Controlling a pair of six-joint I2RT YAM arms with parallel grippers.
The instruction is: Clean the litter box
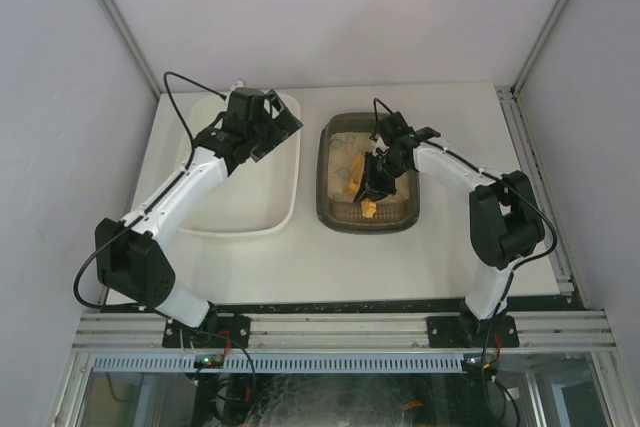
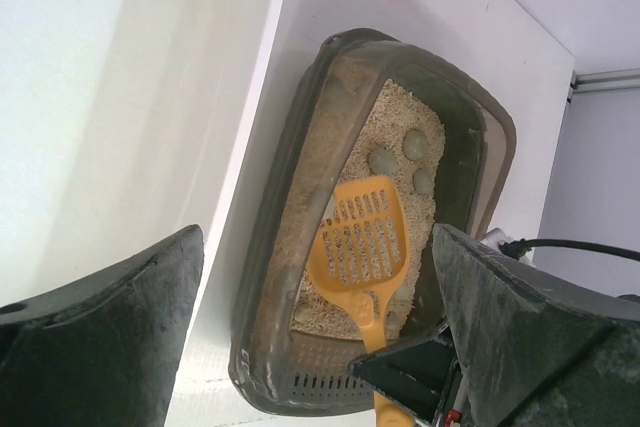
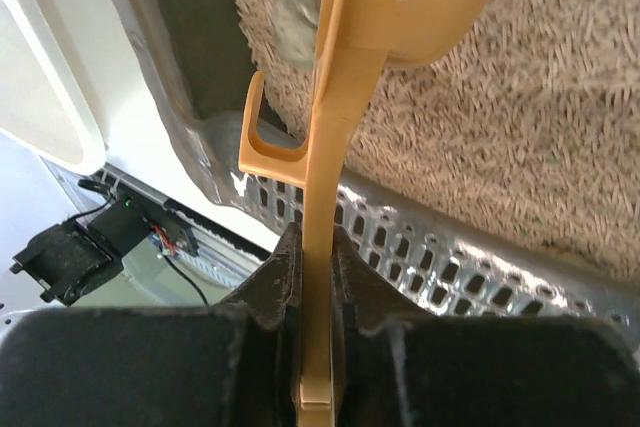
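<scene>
The dark grey-brown litter box [image 1: 325, 179] with beige litter sits at table centre. It also shows in the left wrist view [image 2: 290, 167]. My right gripper [image 1: 378, 183] is shut on the handle of an orange slotted scoop [image 1: 354, 177], whose head rests on the litter. The right wrist view shows the fingers [image 3: 285, 277] clamped on the scoop's handle [image 3: 325, 177]. Three grey clumps [image 2: 383, 159] lie in the litter beyond the scoop head [image 2: 362, 237]. Another clump [image 3: 295, 22] lies beside the scoop. My left gripper [image 1: 285, 123] is open and empty, held above the white tub's right rim.
A larger cream-white tub [image 1: 250, 202] stands left of the litter box, almost touching it. The litter box's near wall [image 3: 450, 257] is perforated with slots. White walls enclose the table on three sides.
</scene>
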